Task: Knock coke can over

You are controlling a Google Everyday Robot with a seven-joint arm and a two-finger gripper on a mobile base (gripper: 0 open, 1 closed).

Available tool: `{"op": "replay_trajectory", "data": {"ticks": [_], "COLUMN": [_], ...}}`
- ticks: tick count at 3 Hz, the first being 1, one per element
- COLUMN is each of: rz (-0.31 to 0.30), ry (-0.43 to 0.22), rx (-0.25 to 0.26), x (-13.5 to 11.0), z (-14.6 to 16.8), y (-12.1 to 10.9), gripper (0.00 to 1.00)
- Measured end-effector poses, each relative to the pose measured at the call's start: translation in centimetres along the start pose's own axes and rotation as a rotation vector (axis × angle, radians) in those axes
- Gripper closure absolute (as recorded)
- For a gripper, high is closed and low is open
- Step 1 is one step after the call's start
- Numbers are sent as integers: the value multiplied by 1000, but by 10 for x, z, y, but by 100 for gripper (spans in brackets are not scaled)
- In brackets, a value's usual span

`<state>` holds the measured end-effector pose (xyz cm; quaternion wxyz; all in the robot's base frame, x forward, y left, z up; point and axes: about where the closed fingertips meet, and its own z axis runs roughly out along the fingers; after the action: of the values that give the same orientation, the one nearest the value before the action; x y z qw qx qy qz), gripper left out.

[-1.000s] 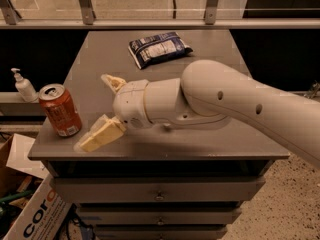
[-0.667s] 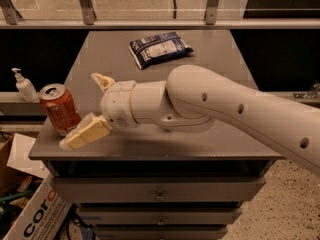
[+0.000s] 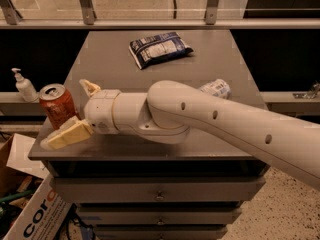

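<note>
The coke can stands upright near the front left corner of the grey cabinet top; it is red-orange with a silver top and pull tab. My gripper is open, just right of the can. Its near finger lies in front of the can's base and touches or almost touches it. Its far finger sits behind and to the right of the can. The can stands at the mouth of the open jaws. The white arm reaches in from the right.
A dark blue snack bag lies at the back middle of the top. A clear plastic bottle lies partly hidden behind the arm. A hand-pump bottle stands on a ledge to the left. A cardboard box sits on the floor.
My gripper has moved left across the top, from right of the can until its fingers flank it. The can still stands upright in the same spot.
</note>
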<state>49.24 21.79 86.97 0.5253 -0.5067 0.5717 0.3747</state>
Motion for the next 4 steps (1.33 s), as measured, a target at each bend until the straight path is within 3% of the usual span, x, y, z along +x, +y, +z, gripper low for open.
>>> {"op": "replay_trajectory", "data": {"ticks": [2,4], "rz": [16,23], "ry": [-54,-11], "rx": [4,24], "x": [-4,-11], "z": [16,-16], "y": [2,-13], "gripper": [41,88]}}
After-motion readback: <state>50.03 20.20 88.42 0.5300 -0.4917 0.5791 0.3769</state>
